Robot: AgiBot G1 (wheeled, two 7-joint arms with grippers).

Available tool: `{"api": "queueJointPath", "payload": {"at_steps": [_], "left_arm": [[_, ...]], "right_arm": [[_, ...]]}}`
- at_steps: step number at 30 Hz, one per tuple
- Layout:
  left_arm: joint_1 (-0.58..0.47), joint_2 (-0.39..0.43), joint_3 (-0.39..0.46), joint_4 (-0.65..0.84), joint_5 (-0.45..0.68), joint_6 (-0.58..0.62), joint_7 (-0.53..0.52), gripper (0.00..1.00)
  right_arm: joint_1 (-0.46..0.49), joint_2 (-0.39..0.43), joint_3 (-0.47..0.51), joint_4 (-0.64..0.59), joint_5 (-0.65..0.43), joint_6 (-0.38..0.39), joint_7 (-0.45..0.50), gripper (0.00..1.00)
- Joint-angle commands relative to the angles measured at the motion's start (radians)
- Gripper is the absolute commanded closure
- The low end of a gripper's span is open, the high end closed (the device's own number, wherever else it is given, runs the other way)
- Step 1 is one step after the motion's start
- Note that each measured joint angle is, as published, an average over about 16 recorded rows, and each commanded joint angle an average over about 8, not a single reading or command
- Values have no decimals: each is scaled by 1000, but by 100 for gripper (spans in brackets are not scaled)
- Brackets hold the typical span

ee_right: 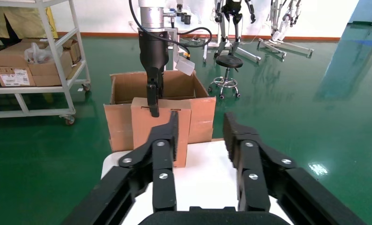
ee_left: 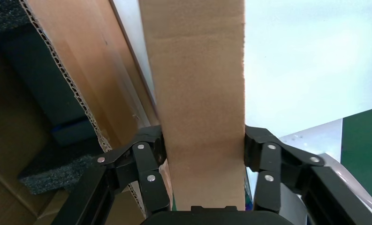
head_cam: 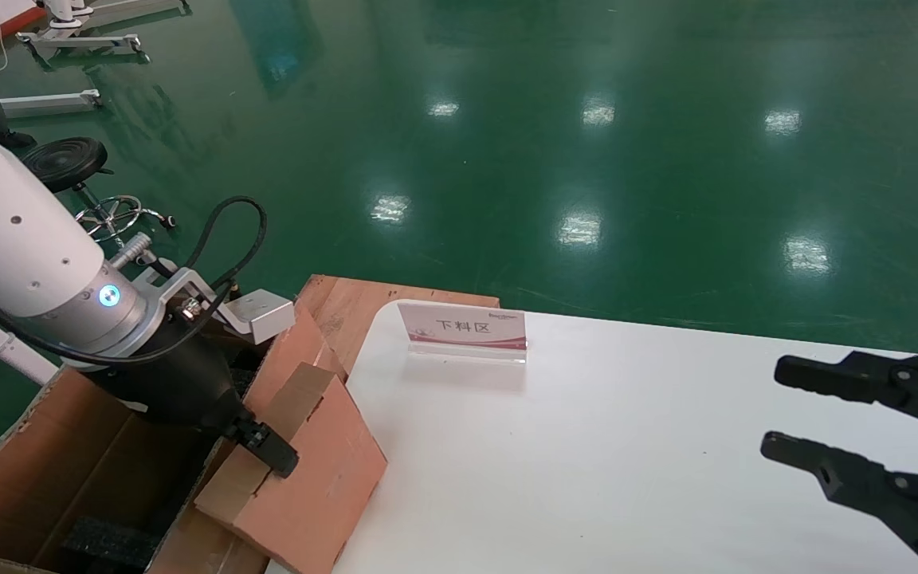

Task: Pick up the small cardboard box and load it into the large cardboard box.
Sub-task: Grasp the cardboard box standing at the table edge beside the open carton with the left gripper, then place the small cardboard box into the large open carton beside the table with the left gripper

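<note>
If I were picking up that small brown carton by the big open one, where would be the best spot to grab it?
Across its narrow thickness at the top edge, coming from above. The small cardboard box is a flat slab standing tilted against the large cardboard box, so only its thin dimension fits between fingers. The left gripper is already shut on it that way; the right gripper waits open over the table.

This looks like a robotics lab or factory test floor. A glossy green epoxy floor (head_cam: pixel 586 119) spreads across the whole hall, mirroring rows of ceiling lights. A white worktable (head_cam: pixel 626 446) carries an acrylic sign (head_cam: pixel 463 328) printed with Chinese characters. Behind it stand a white wheeled rack (ee_right: pixel 43 61) stacked with cartons, a black swivel stool (ee_right: pixel 228 63), and, along the far white wall, what appear to be humanoid robots on support stands (ee_right: pixel 233 11).
</note>
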Motion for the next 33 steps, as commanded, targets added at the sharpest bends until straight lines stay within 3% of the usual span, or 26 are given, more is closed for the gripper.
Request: {"api": "queueJointPath", "payload": {"at_steps": [1,13,29,33], "left_arm": [[0,0,0,-2,0,0,0,100],[-69,22,-35,19,14,-8,0,100],[-406,150,-118,52,123,95,-13,100],[-513,177,-86,52,135,122,-26,100]], "right_arm": [[0,0,0,0,0,0,0,100],[0,0,0,-1,0,0,0,100],[1,0,-2,-1,1,0,-1,100],[1,0,-2,-1,1,0,-1,50]]}}
